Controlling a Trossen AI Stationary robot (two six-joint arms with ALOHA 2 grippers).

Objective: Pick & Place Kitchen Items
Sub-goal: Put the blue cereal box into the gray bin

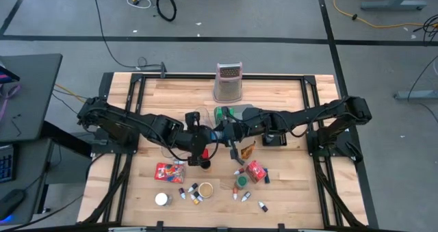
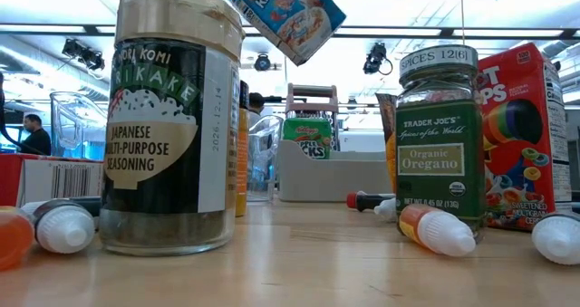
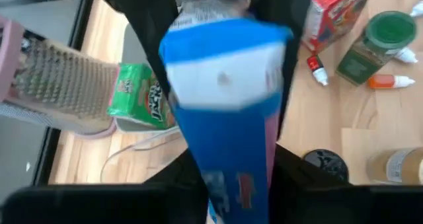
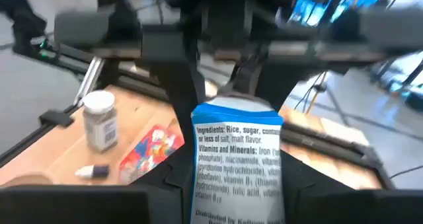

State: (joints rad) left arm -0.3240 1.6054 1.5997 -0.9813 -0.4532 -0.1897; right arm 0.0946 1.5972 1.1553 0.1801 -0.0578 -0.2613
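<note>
The blue cereal box (image 2: 285, 13) hangs tilted in the air above the middle of the worktop (image 1: 287, 95), clear of everything on the boards, and both of my tools have it at once. My left tool (image 3: 231, 178) reaches in from nine o'clock and pinches one end of it, its fingers (image 3: 182, 184) pressed on the blue sides. My right tool (image 4: 234, 178) comes in from three o'clock and pinches the other end, the ingredients panel facing its camera. From above, the two tools meet nose to nose just short of the worktop's centre. Toward twelve o'clock from the box lies a green cereal box (image 1: 226, 112) in a grey tray, and beyond it, at the far edge, stands the metal grater (image 1: 229, 81). Toward five o'clock sits a red cereal box (image 1: 256, 170), with a green-capped oregano jar (image 2: 441, 144) near it and small dropper bottles (image 2: 435, 230) lying on their sides around both. Toward seven o'clock lies a flat red packet (image 1: 168, 172), and farther out that way stands a white-capped jar (image 1: 161, 199). A furikake seasoning jar (image 2: 172, 117) stands upright at the near edge, close to the low camera.
</note>
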